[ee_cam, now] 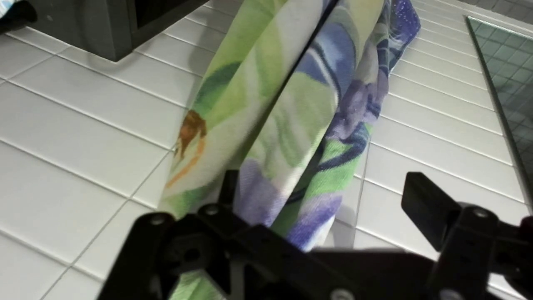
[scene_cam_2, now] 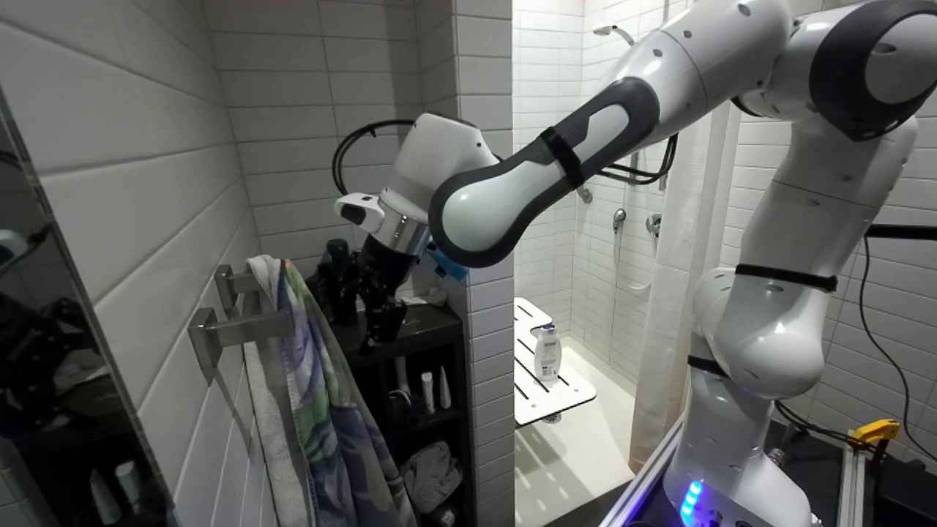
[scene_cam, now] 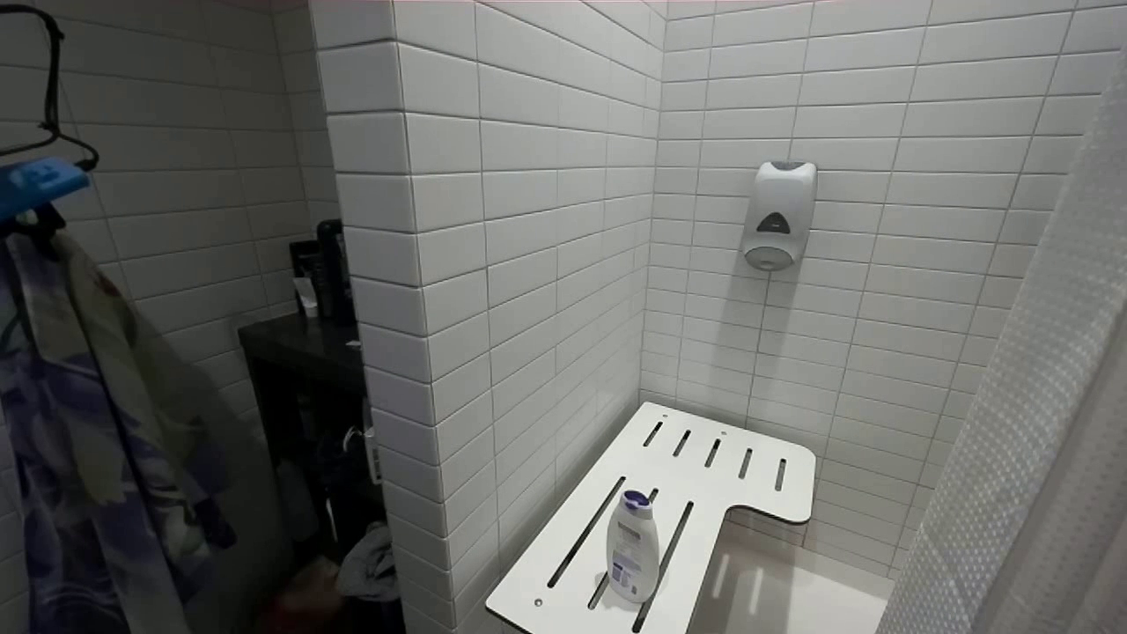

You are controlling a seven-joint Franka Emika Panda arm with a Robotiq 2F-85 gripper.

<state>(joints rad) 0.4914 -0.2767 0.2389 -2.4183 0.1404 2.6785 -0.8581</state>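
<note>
Wrist view: we've got a towel point(ee_cam: 300, 100) pretty much front and center, green, white and purple print, white tile wall point(ee_cam: 83, 116) on either side of it.
Claw point(ee_cam: 322, 185): released, the two fingers point(ee_cam: 427, 208) spread way apart. Towel shows right between them, and it runs behind the left one too; whether that finger actually touches cloth, we can't tell.
Towel: hanging in long folds by the metal rail point(scene_cam_2: 252, 331) on the left wall, just left of the claw in an exterior view.
Arm point(scene_cam_2: 527, 190): white with dark trim, comes in from the right, bent so the claw tips downward close to the shelf point(scene_cam_2: 428, 326).
Shelf: black, some dark containers point(scene_cam: 333, 273) on top, white tubes point(scene_cam_2: 429, 391) in a compartment below, and a grey bundle point(scene_cam_2: 432, 476) lower still. Pretty dim in there, so we won't swear to the rest.
Bottle point(scene_cam: 632, 555): white, blue cap, standing upright on the slotted bench point(scene_cam: 678, 475). We see it in both exterior views, well apart from the claw.
Dispenser point(scene_cam: 779, 194): stuck on the far wall, higher than the bench.
Curtain point(scene_cam: 1039, 423): whitish, hanging in folds to the right of the bench.
Mirror point(scene_cam_2: 80, 351): at the near left edge in an exterior view, dark, with blurry reflections we can just about make out.
</note>
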